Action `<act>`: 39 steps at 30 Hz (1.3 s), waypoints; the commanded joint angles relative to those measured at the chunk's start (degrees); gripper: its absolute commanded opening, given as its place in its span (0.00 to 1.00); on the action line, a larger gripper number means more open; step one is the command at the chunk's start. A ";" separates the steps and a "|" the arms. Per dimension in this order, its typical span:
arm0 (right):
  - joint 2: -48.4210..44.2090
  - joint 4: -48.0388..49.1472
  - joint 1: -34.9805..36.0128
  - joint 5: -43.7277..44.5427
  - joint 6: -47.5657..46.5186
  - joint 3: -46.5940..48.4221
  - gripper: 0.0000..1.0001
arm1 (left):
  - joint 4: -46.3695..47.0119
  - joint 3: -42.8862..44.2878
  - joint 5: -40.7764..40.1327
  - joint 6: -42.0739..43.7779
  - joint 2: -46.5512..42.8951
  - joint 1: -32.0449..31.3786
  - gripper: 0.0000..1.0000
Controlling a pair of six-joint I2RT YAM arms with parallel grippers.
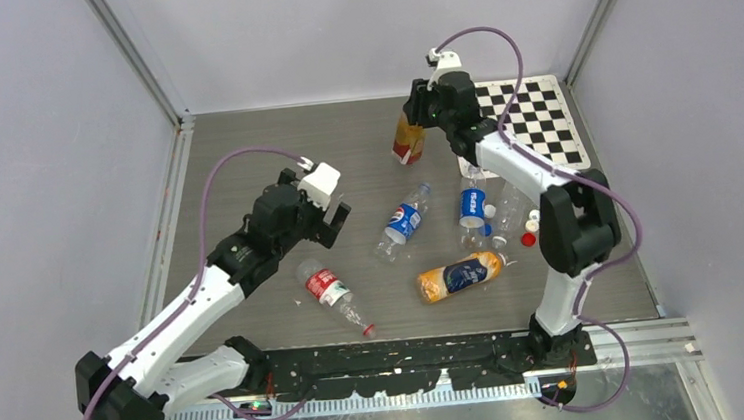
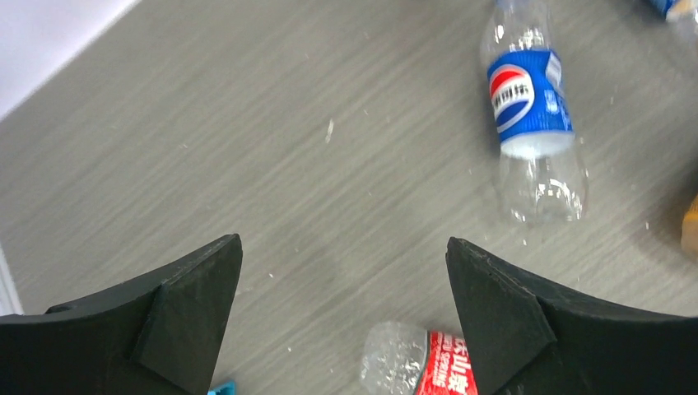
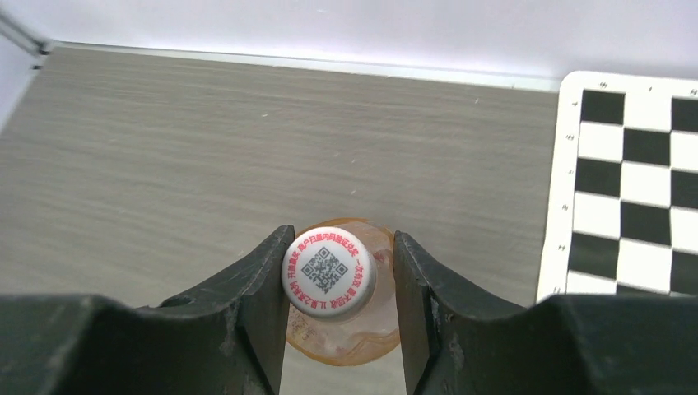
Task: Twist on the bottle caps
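While left claw (image 2: 342, 243) gapes, right claw (image 3: 342, 239) brackets cap (image 3: 328, 271)

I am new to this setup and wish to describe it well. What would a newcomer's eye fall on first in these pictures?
First, the right gripper at the far side, beside the checkerboard, its fingers on either side of a white cap with a QR code atop an orange bottle. Next, the open left gripper hovering close to a red-labelled bottle lying on its side.

Left gripper (image 2: 342, 243) spread wide above a grey table (image 2: 206, 123). A blue-labelled bottle (image 2: 531, 107) lies beyond, a red-labelled bottle (image 2: 424, 362) (partly cropped) nearer.
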 commanded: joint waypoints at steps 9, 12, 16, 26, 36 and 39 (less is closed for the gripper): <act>16.11 13.49 0.11 6.18 -12.82 14.09 0.01 | -2.74 -3.11 1.95 1.22 0.53 1.96 1.00; 17.40 14.07 0.04 5.57 -12.84 14.26 0.03 | -2.25 -3.24 2.52 1.18 0.09 1.99 1.00; 17.98 14.71 0.04 5.25 -12.12 13.20 0.07 | -1.75 -3.50 2.56 1.04 -0.04 1.95 1.00; 18.57 13.13 0.02 4.37 -11.17 12.41 0.39 | -1.07 -4.20 2.66 1.27 -0.18 2.00 1.00; 19.40 10.67 0.04 3.99 -10.99 12.57 0.57 | -0.81 -4.60 2.83 1.87 -0.45 1.93 1.00; 19.16 10.47 0.04 4.12 -10.81 12.43 0.62 | -0.87 -4.65 2.90 1.87 -0.48 1.96 1.00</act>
